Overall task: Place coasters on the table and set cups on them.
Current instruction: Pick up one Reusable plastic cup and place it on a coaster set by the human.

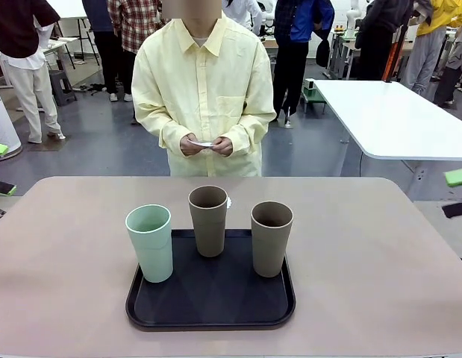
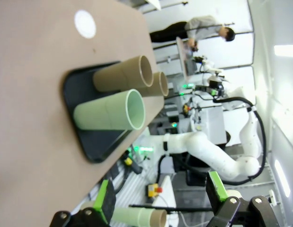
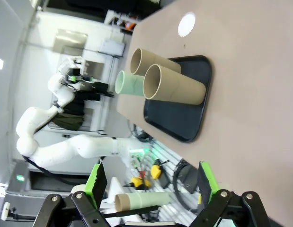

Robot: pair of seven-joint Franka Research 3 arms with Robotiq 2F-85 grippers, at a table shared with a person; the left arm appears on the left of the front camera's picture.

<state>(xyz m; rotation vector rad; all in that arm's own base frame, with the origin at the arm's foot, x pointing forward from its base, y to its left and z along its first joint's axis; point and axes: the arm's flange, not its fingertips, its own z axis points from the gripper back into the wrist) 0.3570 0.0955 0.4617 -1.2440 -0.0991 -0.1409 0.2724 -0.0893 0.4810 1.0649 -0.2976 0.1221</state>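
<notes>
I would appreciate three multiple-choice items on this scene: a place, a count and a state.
1. Where do the cups stand? A on the black tray; B on the bare table; C in the person's hands.
2. How many cups are mint green? A one; B two; C three.
3. How does the left gripper stand? A shut on a cup; B open and empty; C shut on a coaster.
1 A: all three rest on the tray. 2 A: one mint cup beside two taupe ones. 3 B: its green pads stand apart, nothing between.
</notes>
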